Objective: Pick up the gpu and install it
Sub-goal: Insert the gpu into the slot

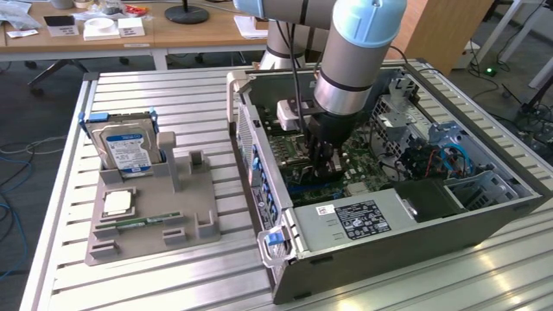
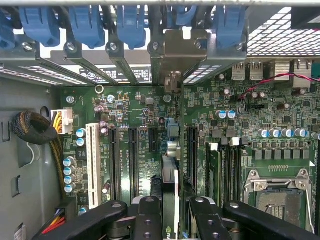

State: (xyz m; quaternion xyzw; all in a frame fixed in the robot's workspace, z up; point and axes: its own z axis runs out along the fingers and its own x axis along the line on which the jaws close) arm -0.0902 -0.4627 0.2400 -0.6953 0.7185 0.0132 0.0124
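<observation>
The gpu (image 2: 170,192) stands edge-on between my gripper's black fingers (image 2: 148,220), with its green board running down toward the motherboard (image 2: 250,115). Its silver bracket (image 2: 181,47) sits at the case's rear slot openings, under the blue clips. My gripper (image 2: 175,222) is shut on the card's upper edge. In the exterior view the gripper (image 1: 329,170) reaches straight down into the open computer case (image 1: 389,240), low over the motherboard. Whether the card's edge is fully down in the black slot I cannot tell.
On the exterior view's left, a grey parts holder (image 1: 164,227) carries a silver hard drive (image 1: 128,150), a processor chip (image 1: 118,202) and a green memory stick (image 1: 142,221). Inside the case are a power supply (image 1: 363,220), a drive cage (image 1: 484,188) and loose cables (image 2: 35,127).
</observation>
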